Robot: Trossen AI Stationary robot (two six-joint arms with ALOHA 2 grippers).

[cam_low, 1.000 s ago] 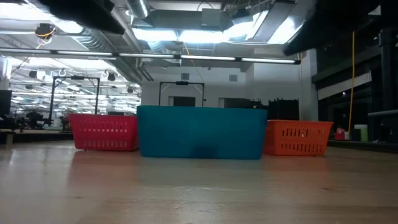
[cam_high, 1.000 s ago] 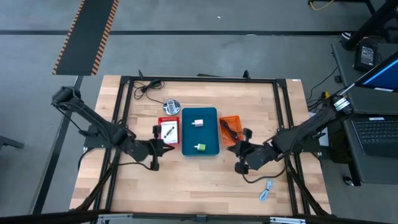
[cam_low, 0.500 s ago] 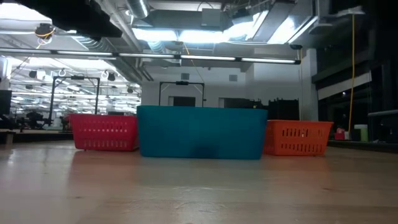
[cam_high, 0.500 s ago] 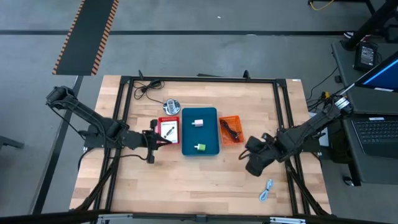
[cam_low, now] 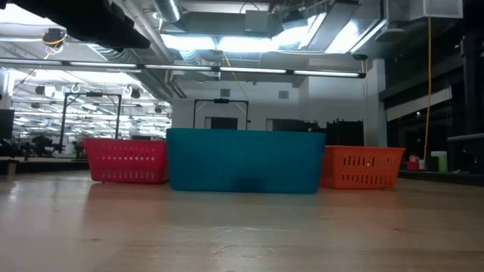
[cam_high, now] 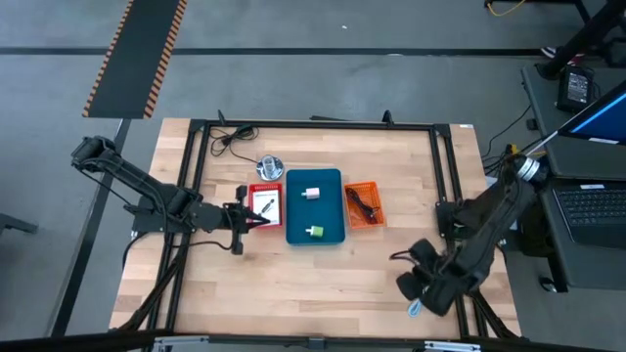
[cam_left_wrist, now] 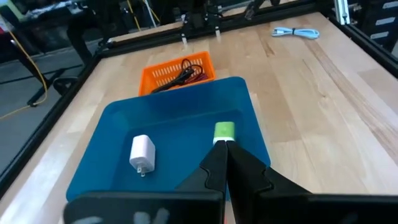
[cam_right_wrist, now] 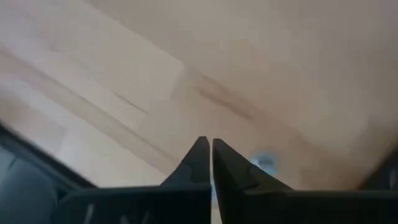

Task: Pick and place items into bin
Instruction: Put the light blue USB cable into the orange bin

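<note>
My left gripper (cam_high: 258,217) is shut and empty, hovering at the red basket (cam_high: 265,203), which holds a white card with black parts (cam_high: 265,206). In its wrist view the shut fingers (cam_left_wrist: 225,148) point over the teal bin (cam_left_wrist: 106,134), where a pale block (cam_left_wrist: 142,152) and a green cube (cam_left_wrist: 224,130) lie. My right gripper (cam_high: 415,293) is shut and points down over the table near its front right. A blue-white cable (cam_high: 417,309) lies just beside it and shows as a pale blur (cam_right_wrist: 264,163) past the fingertips (cam_right_wrist: 200,149).
An orange basket (cam_high: 362,203) with dark and reddish cables stands right of the teal bin (cam_high: 315,230). A shiny silver round object (cam_high: 270,167) and a black cable (cam_high: 230,139) lie at the far left. A black frame (cam_high: 313,125) runs around the table.
My right gripper has swung away from the orange basket toward the table's near right corner, rolling and tipping from nearly level to pointing down, and now stands over the blue-white cable. My left gripper has drawn a little toward the far edge, up to the red basket. Both stay shut.
</note>
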